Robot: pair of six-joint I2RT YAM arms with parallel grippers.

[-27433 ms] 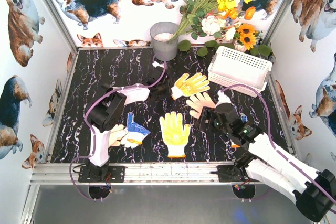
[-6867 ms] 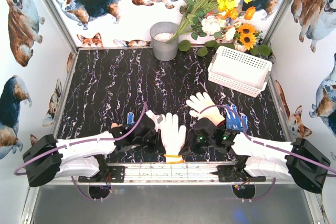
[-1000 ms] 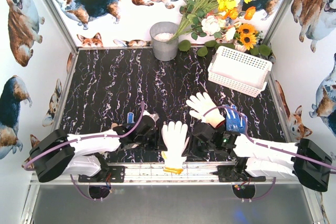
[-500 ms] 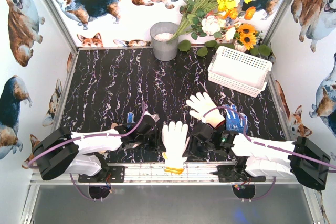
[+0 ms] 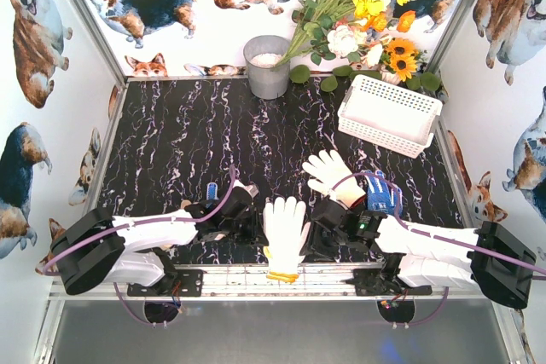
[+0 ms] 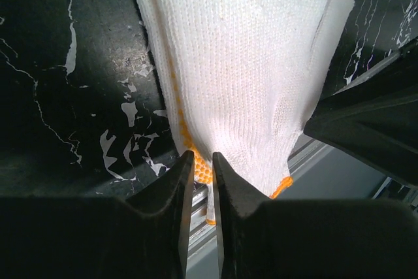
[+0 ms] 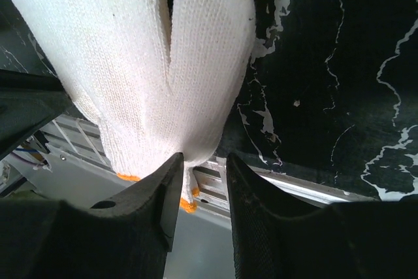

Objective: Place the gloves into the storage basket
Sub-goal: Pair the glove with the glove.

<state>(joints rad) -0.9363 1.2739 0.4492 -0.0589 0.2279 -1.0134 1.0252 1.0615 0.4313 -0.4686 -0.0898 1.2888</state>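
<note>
Both end effectors close on white knit glove at surface's 6 o'clock edge: left end effector nearly pressed together, right end effector still closing on cuff. Lift evenly toward storage basket, 2 o'clock.

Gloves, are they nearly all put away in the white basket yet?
Not yet. Nothing shows inside the storage basket. The left end effector pinches the white glove at the table's near edge while the right one closes on it. The cream glove and blue dotted glove wait.
</note>
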